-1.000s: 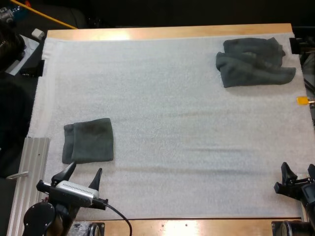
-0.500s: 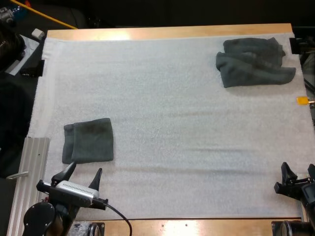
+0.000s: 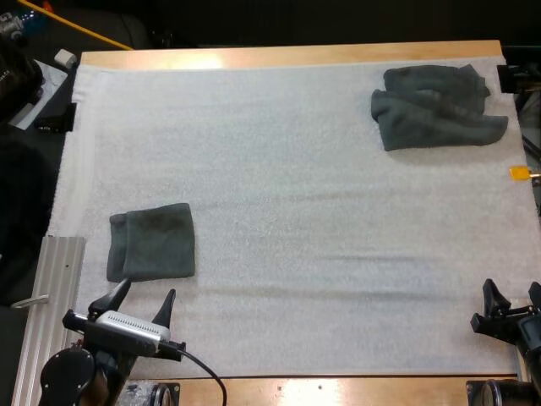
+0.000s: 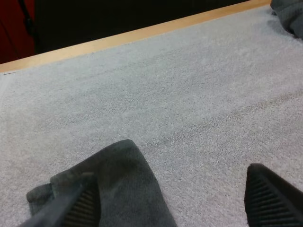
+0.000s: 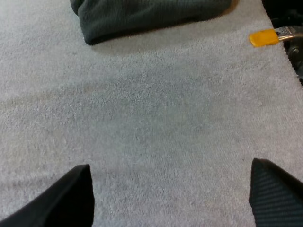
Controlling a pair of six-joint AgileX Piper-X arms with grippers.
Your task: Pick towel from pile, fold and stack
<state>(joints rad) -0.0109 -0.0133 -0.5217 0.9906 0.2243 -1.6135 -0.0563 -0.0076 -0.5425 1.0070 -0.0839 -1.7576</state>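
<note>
A folded dark grey-green towel (image 3: 152, 243) lies flat on the white mat (image 3: 279, 186) at the near left. Just on its near side my left gripper (image 3: 142, 301) stands open, with the towel's near edge (image 4: 118, 189) between and ahead of its fingertips, untouched. A crumpled towel (image 3: 435, 106) sits at the far right of the mat. My right gripper (image 3: 514, 298) is open at the near right over bare mat, the crumpled towel (image 5: 142, 16) well ahead of it.
A ribbed metal rail (image 3: 51, 313) runs along the mat's near left side. The table's wooden edge (image 3: 287, 56) borders the far side. The broad middle of the mat lies between the two towels.
</note>
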